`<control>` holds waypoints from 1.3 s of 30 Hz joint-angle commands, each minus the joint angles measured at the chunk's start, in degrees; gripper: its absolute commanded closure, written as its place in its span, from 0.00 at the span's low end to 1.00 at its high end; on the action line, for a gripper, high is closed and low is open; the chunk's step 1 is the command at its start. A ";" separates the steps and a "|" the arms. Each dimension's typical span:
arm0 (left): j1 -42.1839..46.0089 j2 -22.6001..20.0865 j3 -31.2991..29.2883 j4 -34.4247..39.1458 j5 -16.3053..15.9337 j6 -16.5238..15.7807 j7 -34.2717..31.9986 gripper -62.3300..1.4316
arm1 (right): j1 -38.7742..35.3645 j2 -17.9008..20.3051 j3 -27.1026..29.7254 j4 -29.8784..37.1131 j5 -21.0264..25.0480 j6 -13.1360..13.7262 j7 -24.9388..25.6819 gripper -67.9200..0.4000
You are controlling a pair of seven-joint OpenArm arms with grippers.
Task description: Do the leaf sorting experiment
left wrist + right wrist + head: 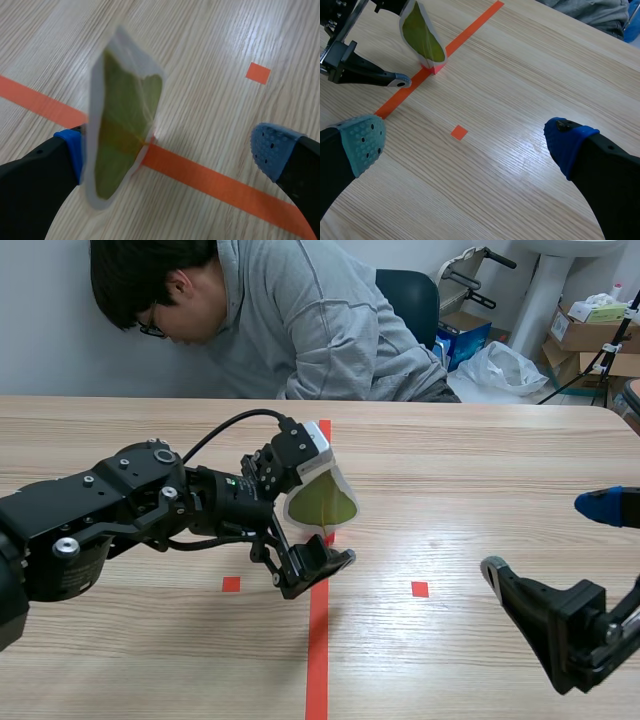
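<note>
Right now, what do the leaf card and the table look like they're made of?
Leaf card: a yellow-green leaf sealed in clear plastic, likely laminate; glossy, with a pale see-through border round it. Table: wood or wood-look laminate; pale grain lines, smooth with a soft sheen.

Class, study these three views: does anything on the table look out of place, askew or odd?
Yes. The laminated leaf is not lying flat: it stands tilted on its lower edge on the orange-red tape line, leaning against one blue pad of the left gripper, whose fingers are open rather than pinching it.
</note>
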State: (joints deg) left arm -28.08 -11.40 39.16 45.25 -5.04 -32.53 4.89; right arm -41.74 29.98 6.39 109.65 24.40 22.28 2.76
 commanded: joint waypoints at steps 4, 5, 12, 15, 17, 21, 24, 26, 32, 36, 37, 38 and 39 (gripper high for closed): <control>-0.50 0.07 -0.59 1.40 1.73 1.99 -0.55 0.00 | 0.66 0.00 0.68 0.83 0.22 0.00 0.39 0.02; -0.50 0.07 -0.61 1.40 1.70 2.14 -0.55 0.00 | 0.66 0.00 0.68 0.83 0.22 0.00 0.37 0.02; -0.50 0.09 -0.61 1.40 1.64 2.86 -0.59 0.30 | 0.66 0.00 0.68 0.83 0.22 0.00 0.35 0.02; -0.50 0.09 -0.61 1.40 1.44 2.86 -0.81 0.49 | 0.66 0.00 0.68 0.83 0.22 0.00 0.35 0.02; -0.50 0.09 -0.61 1.40 1.42 2.93 -0.81 0.59 | 0.66 0.00 0.68 0.83 0.22 0.00 0.35 0.02; -0.48 0.09 -0.61 1.40 1.22 3.04 -0.96 0.77 | 0.66 0.00 0.68 0.83 0.22 0.00 0.35 0.02; -0.48 0.09 -0.61 1.40 1.22 3.04 -1.40 0.84 | 0.66 0.00 0.68 0.83 0.22 0.00 0.35 0.02; -0.48 0.09 -0.61 1.40 1.22 3.04 -1.90 0.84 | 0.66 0.00 0.68 0.83 0.22 0.00 0.35 0.02; -0.48 0.11 -0.61 1.42 1.25 3.02 -2.93 0.92 | 0.66 0.00 0.68 0.83 0.22 0.00 0.33 0.02; -0.35 0.09 -0.61 1.46 1.22 2.99 -3.10 0.92 | 0.66 0.00 0.68 0.83 0.22 0.00 0.15 0.02; -0.33 0.09 -0.61 1.46 1.20 2.99 -3.52 0.92 | 0.66 0.00 0.68 0.83 0.22 0.00 0.15 0.02; -0.33 0.09 -0.61 1.46 0.92 2.99 -3.98 0.92 | 0.66 0.00 0.68 0.83 0.22 0.00 0.13 0.02; -0.33 0.04 -0.61 1.51 0.15 2.99 -4.04 0.92 | 0.66 0.00 0.68 0.83 0.22 0.00 0.13 0.02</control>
State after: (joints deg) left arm -28.08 -11.60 39.07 45.25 -3.36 -29.61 1.87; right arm -41.60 29.98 6.39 109.65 24.40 22.28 2.50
